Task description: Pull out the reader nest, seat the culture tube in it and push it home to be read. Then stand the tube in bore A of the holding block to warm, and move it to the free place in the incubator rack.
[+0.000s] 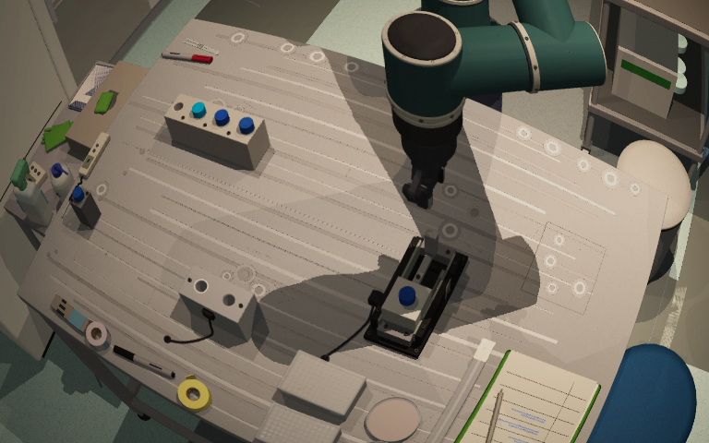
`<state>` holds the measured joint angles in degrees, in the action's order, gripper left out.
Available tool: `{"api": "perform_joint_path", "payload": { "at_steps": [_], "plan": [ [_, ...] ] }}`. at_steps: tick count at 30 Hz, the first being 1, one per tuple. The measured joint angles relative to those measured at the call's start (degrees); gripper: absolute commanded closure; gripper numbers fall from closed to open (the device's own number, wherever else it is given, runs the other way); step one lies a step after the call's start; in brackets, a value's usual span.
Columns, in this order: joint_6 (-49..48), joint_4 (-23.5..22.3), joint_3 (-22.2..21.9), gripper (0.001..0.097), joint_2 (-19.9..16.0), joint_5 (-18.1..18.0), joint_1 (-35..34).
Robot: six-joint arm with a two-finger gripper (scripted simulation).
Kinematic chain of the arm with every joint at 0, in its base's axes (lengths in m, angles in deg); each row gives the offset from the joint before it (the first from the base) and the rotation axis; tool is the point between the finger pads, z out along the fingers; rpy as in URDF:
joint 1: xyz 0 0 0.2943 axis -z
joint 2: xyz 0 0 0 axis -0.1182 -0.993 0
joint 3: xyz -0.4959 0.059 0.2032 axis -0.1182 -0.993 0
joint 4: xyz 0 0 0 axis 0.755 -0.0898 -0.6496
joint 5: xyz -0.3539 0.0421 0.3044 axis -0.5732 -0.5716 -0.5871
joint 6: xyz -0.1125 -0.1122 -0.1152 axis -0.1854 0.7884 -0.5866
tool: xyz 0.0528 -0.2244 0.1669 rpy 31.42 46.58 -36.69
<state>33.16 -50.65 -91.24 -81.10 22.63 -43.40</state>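
Only the blue cap of the culture tube shows, the rest sunk in the grey reader nest, which sits toward the near end of the black reader base. My gripper hangs above the table a little beyond the reader's far end, open and holding nothing. The holding block with two empty bores lies to the left of the reader. The incubator rack stands at the far left with one cyan-capped and two blue-capped tubes and a free hole at its left end.
A shelf unit and stool stand behind the table on the right. Well plates, a dish, a notebook, tape rolls and a marker line the near edge. Bottles and a small tube stand sit at the left edge.
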Motion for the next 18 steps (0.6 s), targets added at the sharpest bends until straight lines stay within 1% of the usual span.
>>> {"api": "perform_joint_path", "payload": {
  "at_steps": [2, 4, 18],
  "plan": [
    [0.00, 0.00, 0.00, 0.0501, 0.00, 0.00, 0.00],
    [0.00, 0.00, 0.01, 0.0521, 0.01, -0.01, 0.00],
    [0.00, 0.00, -0.01, 0.0521, 0.00, 0.03, 0.00]
  ]
}}
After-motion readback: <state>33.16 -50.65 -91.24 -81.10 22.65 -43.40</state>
